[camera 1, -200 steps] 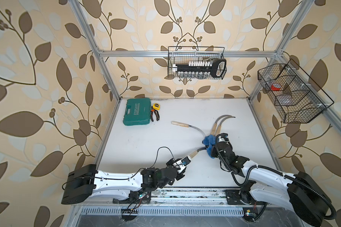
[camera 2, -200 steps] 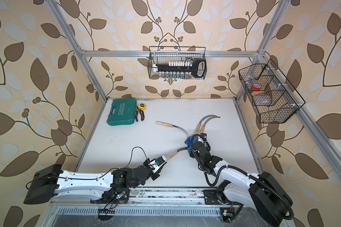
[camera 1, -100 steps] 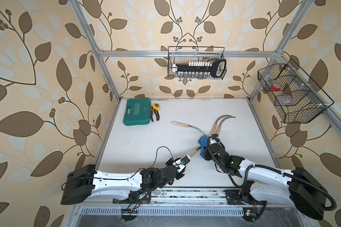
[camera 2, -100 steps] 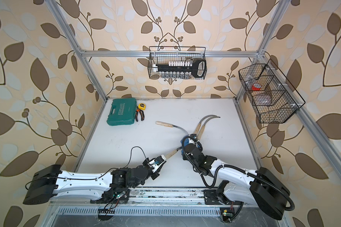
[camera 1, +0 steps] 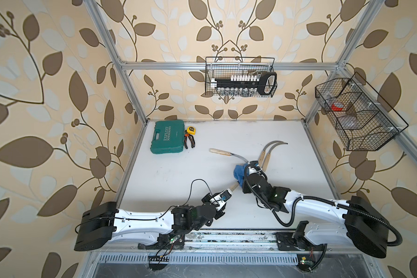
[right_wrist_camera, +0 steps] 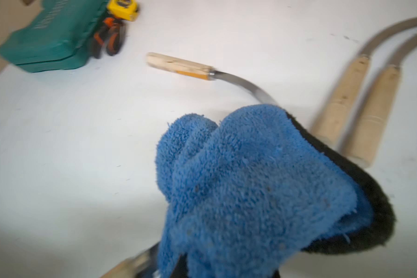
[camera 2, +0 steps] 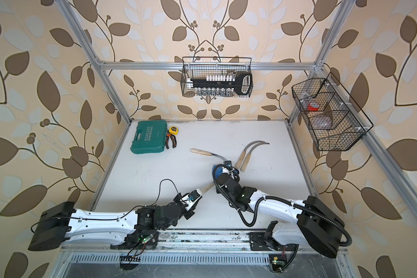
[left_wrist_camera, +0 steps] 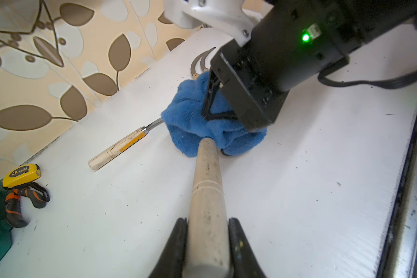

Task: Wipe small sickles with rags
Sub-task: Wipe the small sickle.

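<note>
Clamping the pale handle of a sickle, the left gripper has its jaws pressed tight against both sides of the wood near the butt end. The handle runs away from the gripper, low over the table, and its far end goes into the blue rag, so the blade is hidden. The right gripper has its jaws closed on the bunched rag from above, holding the rag around the blade end. The right wrist view, partly blurred, shows the rag bunched up, its own dark fuzzy border curving along its right side.

A second sickle lies flat just behind, handle pointing to the left and its curved blade running under the rag's edge. Two more sickles lie side by side just beyond the rag on the right, handles nearly touching and blades curving toward the back right. At the back left corner stands a green case, with a yellow tape measure and orange-handled pliers just beside it.
</note>
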Tool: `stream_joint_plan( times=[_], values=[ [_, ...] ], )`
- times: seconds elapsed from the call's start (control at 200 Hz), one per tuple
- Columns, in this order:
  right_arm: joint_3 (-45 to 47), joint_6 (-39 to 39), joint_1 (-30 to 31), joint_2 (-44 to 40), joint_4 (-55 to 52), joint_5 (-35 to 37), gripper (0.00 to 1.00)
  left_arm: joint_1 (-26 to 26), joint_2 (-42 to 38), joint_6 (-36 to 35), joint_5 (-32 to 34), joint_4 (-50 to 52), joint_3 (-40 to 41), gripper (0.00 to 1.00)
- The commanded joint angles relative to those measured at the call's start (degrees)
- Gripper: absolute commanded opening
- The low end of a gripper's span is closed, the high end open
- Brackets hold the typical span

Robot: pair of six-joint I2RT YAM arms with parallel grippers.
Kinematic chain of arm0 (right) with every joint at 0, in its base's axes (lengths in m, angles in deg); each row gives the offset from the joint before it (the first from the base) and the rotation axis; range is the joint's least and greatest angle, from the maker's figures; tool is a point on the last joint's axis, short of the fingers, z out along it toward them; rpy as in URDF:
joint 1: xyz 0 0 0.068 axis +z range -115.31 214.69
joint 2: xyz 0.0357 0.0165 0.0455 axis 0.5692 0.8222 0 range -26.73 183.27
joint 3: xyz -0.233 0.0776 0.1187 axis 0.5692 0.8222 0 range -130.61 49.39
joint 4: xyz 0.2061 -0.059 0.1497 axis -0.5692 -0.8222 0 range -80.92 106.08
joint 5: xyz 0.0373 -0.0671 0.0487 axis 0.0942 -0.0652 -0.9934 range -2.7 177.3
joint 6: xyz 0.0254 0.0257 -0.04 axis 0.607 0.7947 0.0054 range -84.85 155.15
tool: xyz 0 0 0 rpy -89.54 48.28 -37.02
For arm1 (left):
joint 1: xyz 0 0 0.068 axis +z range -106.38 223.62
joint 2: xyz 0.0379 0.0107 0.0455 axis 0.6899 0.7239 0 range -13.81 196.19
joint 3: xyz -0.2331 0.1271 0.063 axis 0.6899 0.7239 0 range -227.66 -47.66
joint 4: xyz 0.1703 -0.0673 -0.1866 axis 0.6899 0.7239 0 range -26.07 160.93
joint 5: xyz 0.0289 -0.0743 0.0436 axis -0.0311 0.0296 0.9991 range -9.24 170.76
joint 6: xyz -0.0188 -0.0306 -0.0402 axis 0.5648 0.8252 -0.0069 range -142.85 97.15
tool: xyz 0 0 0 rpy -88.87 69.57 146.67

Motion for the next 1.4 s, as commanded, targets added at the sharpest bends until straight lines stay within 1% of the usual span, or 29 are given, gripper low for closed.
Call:
stream_joint_plan(
  times=[0.0,0.075,0.125,0.195,0.305,0.405,0.57,0.635,0.68,0.73,0.78,0.82,0.895,0.93,1.055,1.105,1.19,1.3,1.395],
  values=[
    [4.41,3.57,-5.43,-2.97,-3.27,1.31,0.00,-0.39,-2.19,0.20,-0.47,-3.30,0.03,0.00],
    [6.54,4.96,-6.69,-5.37,-3.83,2.24,0.00,-0.39,-2.73,0.20,-0.57,-3.15,0.23,0.00],
    [7.68,3.84,-7.99,-6.20,-1.52,0.11,0.00,-0.39,-3.03,0.05,-0.65,-3.57,0.49,0.00],
    [6.91,3.12,-8.00,-6.18,-1.69,-1.17,0.00,-0.39,-3.35,-0.15,-0.90,-4.20,0.99,0.00],
    [4.57,0.39,-7.04,-6.17,-0.61,-6.81,0.00,-0.39,-3.40,0.01,-1.27,-3.80,0.90,0.00],
    [1.44,-1.18,-0.52,-5.68,-0.72,-5.70,0.00,-0.39,-3.22,-0.06,-1.14,-3.45,0.46,0.00],
    [-3.48,-2.45,8.43,-3.10,-0.21,-4.42,0.00,-0.39,-3.04,-0.02,-0.74,-3.74,0.50,0.00],
    [-4.83,-2.91,10.36,-1.83,-0.51,-4.15,0.00,-0.39,-3.10,0.11,-0.74,-3.25,0.28,0.00],
    [-4.98,-2.91,10.51,-1.15,-0.38,-4.58,0.00,-0.39,-3.13,0.01,-0.81,-3.16,0.28,0.00],
    [-4.51,-2.42,10.46,-0.61,-0.29,-3.31,0.00,-0.39,-3.12,0.00,-0.83,-3.33,0.45,0.00],
    [-3.51,-1.67,9.34,-0.43,-0.37,-2.12,0.00,-0.39,-3.13,0.02,-0.83,-3.64,0.63,0.00],
    [-2.23,-1.03,7.02,-0.22,0.13,-3.52,0.00,-0.39,-3.13,-0.03,-0.77,-3.65,0.63,0.00],
    [1.10,-0.49,-0.02,0.39,2.51,-8.67,0.00,-0.38,-3.22,0.29,-0.57,-3.22,0.51,0.00],
    [2.59,-0.09,-3.59,0.91,3.00,-9.65,0.00,-0.39,-3.39,0.33,-0.48,-2.95,0.38,0.00],
    [6.74,2.87,-11.90,1.84,3.14,-6.09,0.00,-0.39,-3.96,0.14,-0.39,-3.70,1.03,0.00],
    [7.91,2.52,-12.37,2.35,5.84,-7.43,0.00,-0.39,-4.14,0.11,-0.14,-4.03,1.33,0.00],
    [6.64,3.26,-12.40,4.02,4.34,-6.46,0.00,-0.39,-4.57,0.33,-0.02,-3.38,1.10,0.00],
    [5.93,3.09,-12.21,4.56,4.95,-8.13,0.00,-0.39,-4.97,0.31,-0.48,-2.88,0.98,0.00],
    [5.19,2.73,-10.29,3.64,5.38,-8.67,0.00,-0.39,-4.98,0.05,-0.30,-3.85,1.42,0.00]
  ],
)
